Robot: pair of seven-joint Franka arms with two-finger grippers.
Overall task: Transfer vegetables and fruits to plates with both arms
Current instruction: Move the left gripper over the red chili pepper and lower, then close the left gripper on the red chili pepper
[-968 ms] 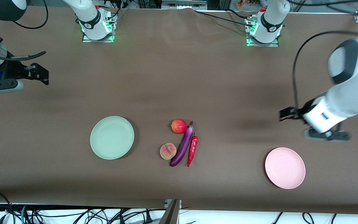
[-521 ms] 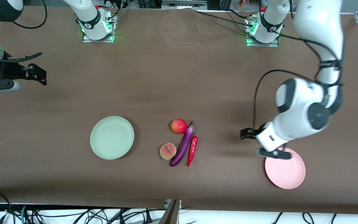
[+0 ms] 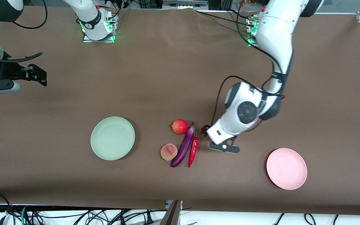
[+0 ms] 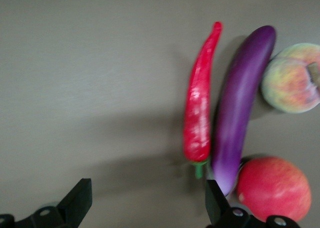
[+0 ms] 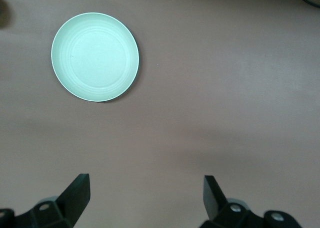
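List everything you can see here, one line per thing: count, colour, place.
eggplant: one, purple, mid-table, between the peach and the chili
chili: one, red, green stem, beside the eggplant toward the left arm's end
red fruit: one, by the eggplant's stem end
peach: one, orange-pink, nearer the front camera than the red fruit
green plate: one, toward the right arm's end
pink plate: one, toward the left arm's end
table: one, brown
left claw: open, over the table beside the chili
right claw: open, waiting over the table's right-arm end

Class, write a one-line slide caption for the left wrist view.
Open left gripper above bare table beside the chili pepper, eggplant, peach and red fruit.
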